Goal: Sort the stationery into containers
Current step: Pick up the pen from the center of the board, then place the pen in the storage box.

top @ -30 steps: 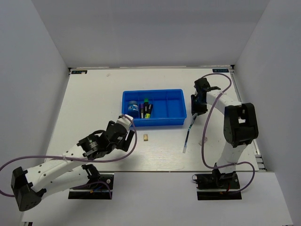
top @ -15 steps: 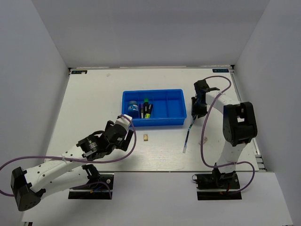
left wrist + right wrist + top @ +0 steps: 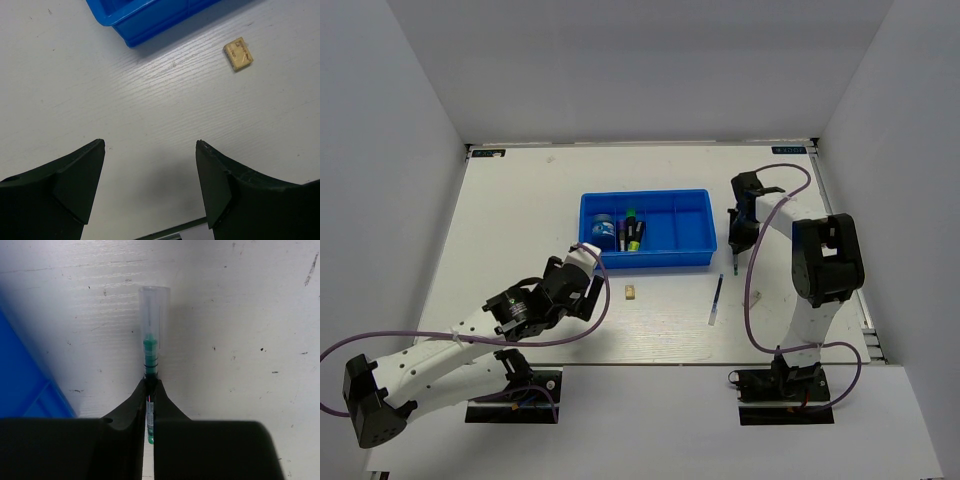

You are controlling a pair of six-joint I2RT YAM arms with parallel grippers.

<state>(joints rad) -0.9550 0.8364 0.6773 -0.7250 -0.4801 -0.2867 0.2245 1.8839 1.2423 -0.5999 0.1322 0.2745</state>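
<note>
The blue tray (image 3: 692, 232) holds the blue roll (image 3: 603, 225) and dark markers with yellow-green caps (image 3: 632, 233) in its left compartments. My right gripper (image 3: 736, 244) is just right of the tray, fingers down. In the right wrist view it (image 3: 150, 383) is shut on a short thin green pen piece with a clear cap (image 3: 153, 315). A thin blue-tipped pen (image 3: 716, 298) lies on the table, apart from that gripper. The tan block (image 3: 631, 292) lies in front of the tray. My left gripper (image 3: 588, 298) is open and empty (image 3: 150, 144), left of the tan block (image 3: 238, 54).
A tiny pale grey block (image 3: 754, 296) lies right of the pen. The tray's corner shows in the left wrist view (image 3: 145, 20) and its edge in the right wrist view (image 3: 25, 385). Grey walls close in the table on three sides.
The pen on the table now looks shorter and its far end no longer reaches my right gripper, which shifted slightly towards it. The left arm barely moved.
</note>
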